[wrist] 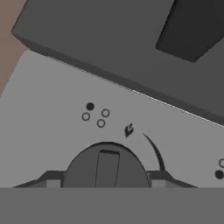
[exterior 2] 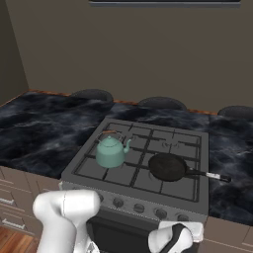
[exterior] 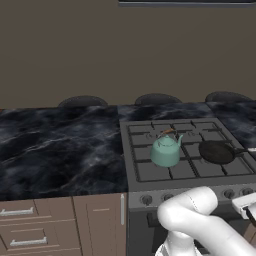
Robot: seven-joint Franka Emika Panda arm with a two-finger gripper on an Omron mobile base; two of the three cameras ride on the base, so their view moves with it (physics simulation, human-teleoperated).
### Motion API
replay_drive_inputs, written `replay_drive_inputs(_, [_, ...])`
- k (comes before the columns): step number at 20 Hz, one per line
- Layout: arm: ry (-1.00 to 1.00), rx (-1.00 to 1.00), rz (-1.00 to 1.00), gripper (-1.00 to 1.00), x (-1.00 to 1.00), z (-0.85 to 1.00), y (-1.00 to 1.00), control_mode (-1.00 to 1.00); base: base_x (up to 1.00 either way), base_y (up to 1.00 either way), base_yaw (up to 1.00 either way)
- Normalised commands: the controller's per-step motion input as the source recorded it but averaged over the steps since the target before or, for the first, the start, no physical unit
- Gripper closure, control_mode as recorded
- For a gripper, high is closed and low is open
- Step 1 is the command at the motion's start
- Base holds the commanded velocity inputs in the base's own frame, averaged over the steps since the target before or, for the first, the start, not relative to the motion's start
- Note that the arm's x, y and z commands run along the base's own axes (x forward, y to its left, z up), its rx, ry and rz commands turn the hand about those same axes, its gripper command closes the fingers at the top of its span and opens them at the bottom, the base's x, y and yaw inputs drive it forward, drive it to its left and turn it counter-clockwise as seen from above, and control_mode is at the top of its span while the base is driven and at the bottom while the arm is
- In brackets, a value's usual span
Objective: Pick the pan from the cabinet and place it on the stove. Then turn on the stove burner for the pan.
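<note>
Hand view, bottom centre: round dark grey knob (wrist: 106, 165) with a raised flat bar across its face, sitting between the two dark finger tips, jaws (wrist: 106, 181) spread to either side of it; can't tell if the pads touch it. Smooth pale grey control panel (wrist: 57, 96) around it carries a small flame mark and a four-dot burner diagram, one dot filled. Right base view: white glossy arm at lower left, wrist low at bottom centre-right in front of the stove (exterior 2: 89, 170). Stove is dark grey with black grid grates and a row of small round knobs. The pan (exterior 2: 168, 167), round, shallow, black, sits on the front right grate, thin handle pointing to frame right. Teal kettle (exterior 2: 111, 151) on the left grate, well apart from pan. Dark veined marble countertop (exterior 2: 34, 133) on both sides, taupe wall behind.
</note>
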Motion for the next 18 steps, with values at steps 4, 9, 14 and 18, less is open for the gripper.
replay_drive_inputs(4, [0.00,-0.33,0.00,1.00,-0.05,0.00,0.00,-1.00,0.00,0.00,0.00])
replay_drive_inputs(9, [0.00,-0.34,0.00,1.00,-0.11,0.00,0.00,-1.00,0.00,0.00,0.00])
replay_drive_inputs(14, [0.00,-0.33,0.00,1.00,-0.09,0.00,0.00,-1.00,0.00,0.00,0.00])
replay_drive_inputs(18, [0.00,-0.33,0.00,1.00,-0.06,0.00,0.00,-1.00,0.00,0.00,0.00])
